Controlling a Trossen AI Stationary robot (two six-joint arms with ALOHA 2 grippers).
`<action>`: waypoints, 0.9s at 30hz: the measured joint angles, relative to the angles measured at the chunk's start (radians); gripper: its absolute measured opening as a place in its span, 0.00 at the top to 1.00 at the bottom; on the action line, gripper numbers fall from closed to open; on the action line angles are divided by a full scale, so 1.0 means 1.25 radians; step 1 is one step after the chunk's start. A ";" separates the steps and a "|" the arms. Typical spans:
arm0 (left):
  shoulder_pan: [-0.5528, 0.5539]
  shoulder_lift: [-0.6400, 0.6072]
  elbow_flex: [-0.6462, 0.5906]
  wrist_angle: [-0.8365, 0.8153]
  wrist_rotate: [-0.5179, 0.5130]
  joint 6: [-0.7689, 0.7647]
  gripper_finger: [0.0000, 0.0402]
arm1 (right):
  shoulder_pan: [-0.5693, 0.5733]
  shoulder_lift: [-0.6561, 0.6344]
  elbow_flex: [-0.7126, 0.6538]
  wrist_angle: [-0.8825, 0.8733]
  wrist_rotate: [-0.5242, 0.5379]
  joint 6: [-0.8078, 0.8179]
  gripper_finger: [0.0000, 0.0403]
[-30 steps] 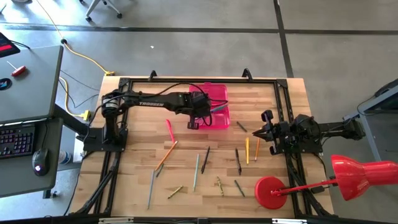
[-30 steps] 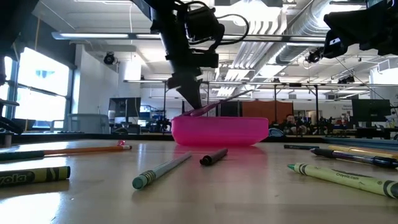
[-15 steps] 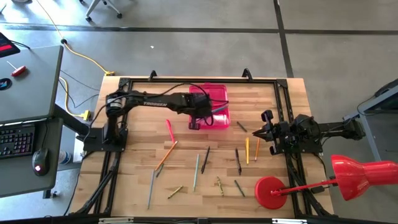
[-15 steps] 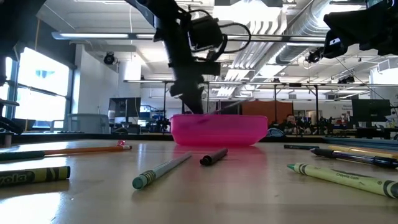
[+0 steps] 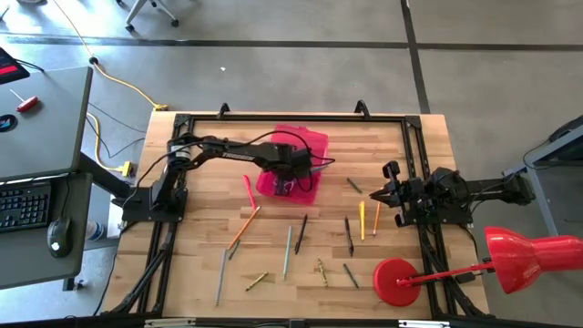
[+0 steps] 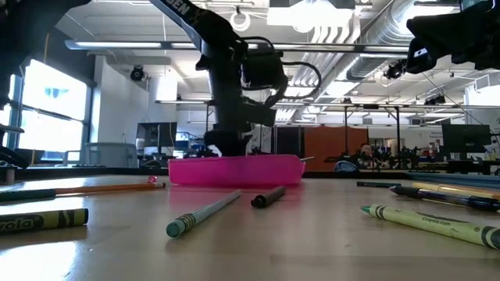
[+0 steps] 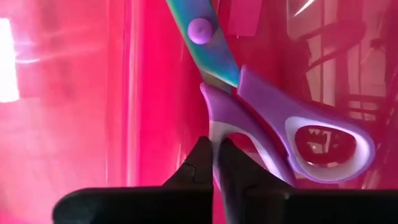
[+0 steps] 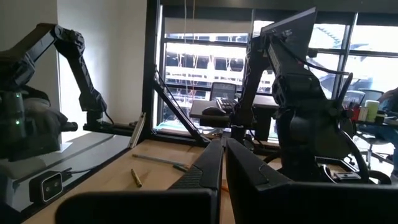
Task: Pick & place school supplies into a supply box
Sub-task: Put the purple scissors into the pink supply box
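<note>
From above, the left gripper (image 5: 293,178) was down inside the pink supply box (image 5: 290,162), which sat at the far middle of the table (image 5: 200,228). Loose pencils and pens (image 5: 291,246) lay scattered on the near half of the boards. The right gripper (image 5: 381,193) hung at the right side, well apart from the box, with a red lamp (image 5: 510,251) near it.

At table height, the left arm dropped into the box (image 6: 234,169) from above; a grey-green pencil (image 6: 205,214), a dark pen (image 6: 268,197) and a yellow-green crayon (image 6: 433,222) lay nearer.

The left wrist camera showed purple-handled scissors (image 7: 273,118) against the pink floor of the box (image 7: 74,93), with the left gripper's (image 7: 212,155) fingertips pinching the inner edge of one handle loop.

The right wrist camera showed the right gripper's (image 8: 222,152) fingers pressed together on nothing, above the tabletop.
</note>
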 joint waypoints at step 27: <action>0.000 -0.007 0.193 -0.460 -0.035 -0.099 0.93 | 0.000 0.000 0.000 0.000 0.000 0.000 1.00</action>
